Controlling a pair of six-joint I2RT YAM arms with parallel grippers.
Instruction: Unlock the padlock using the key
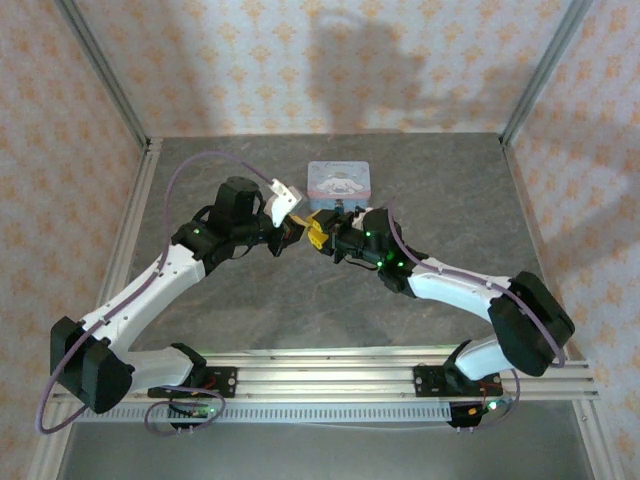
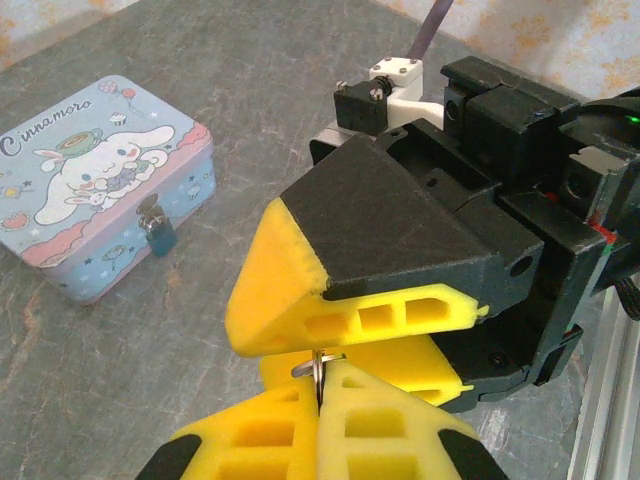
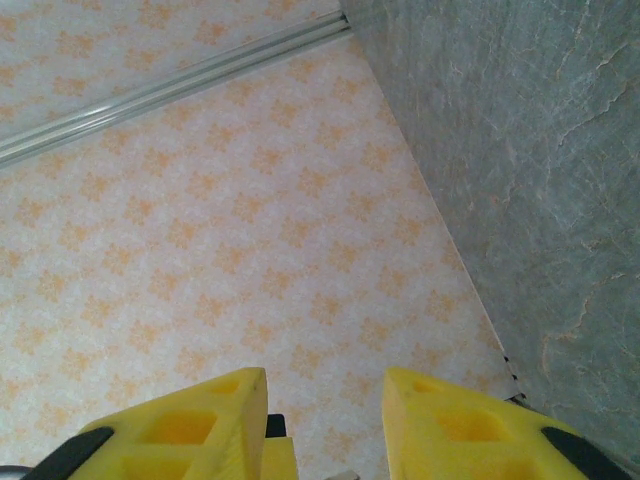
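The key (image 2: 320, 366) is a thin metal piece seen edge-on, pinched between the yellow fingertips of my left gripper (image 2: 320, 390), which is shut on it. My right gripper (image 2: 265, 348) faces it with its yellow fingers (image 2: 350, 318) apart, one above and one behind the key's end. In the right wrist view that gripper (image 3: 325, 425) is open and points at the wall. The small dark padlock (image 2: 158, 234) hangs on the front of the light-blue cartoon tin (image 2: 95, 170), behind the fingertips of both grippers. From above, the two grippers (image 1: 300, 228) (image 1: 322, 236) meet just in front of the tin (image 1: 340, 182).
The tin lies on the grey stone-patterned table (image 1: 440, 190), at the back middle. Papered walls and metal frame posts (image 1: 540, 70) close in the table. A rail (image 1: 400, 365) runs along the near edge by the arm bases.
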